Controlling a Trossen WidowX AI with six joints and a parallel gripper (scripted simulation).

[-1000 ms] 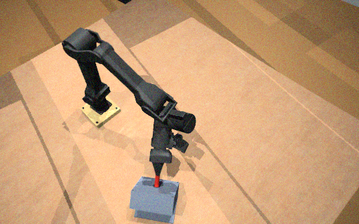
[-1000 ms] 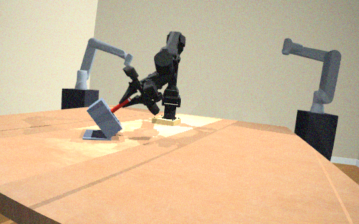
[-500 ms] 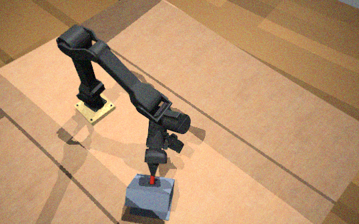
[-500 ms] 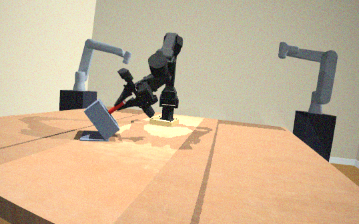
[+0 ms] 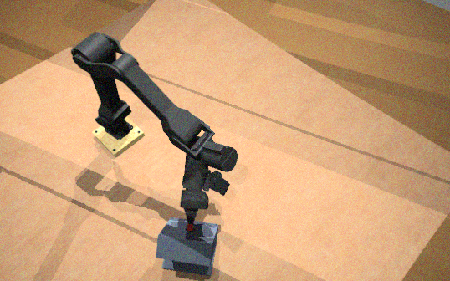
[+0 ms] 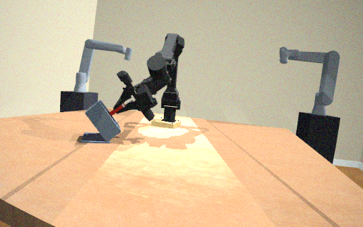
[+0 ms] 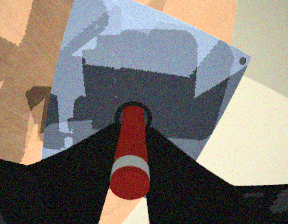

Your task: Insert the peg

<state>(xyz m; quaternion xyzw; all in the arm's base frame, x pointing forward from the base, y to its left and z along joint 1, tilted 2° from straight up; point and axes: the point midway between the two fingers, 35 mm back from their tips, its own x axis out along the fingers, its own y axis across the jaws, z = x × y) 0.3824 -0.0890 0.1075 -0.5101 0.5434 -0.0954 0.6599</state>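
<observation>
A round red peg (image 5: pixel 190 227) (image 6: pixel 119 108) (image 7: pixel 131 142) with a pale band near its top end is tilted, with its lower end at the sloped blue-grey panel (image 5: pixel 211 231) (image 6: pixel 102 119) (image 7: pixel 140 47). In the wrist view that end lies inside the dark round rim of the hole (image 7: pixel 148 113); how deep it sits is hidden. My gripper (image 5: pixel 190 223) (image 6: pixel 117 109) (image 7: pixel 132 132) is shut on the peg, with its fingertips low on it, close to the panel's face. The banded top end sticks out above the fingers toward the wrist camera.
The panel stands on a small flat foot (image 6: pixel 93 137). The arm's yellow base plate (image 5: pixel 119 144) (image 6: pixel 166 123) is on the wooden table (image 5: pixel 310 201) (image 6: pixel 169 189). Two grey arms (image 6: pixel 86 61) (image 6: pixel 331 74) stand on dark pedestals beyond the table.
</observation>
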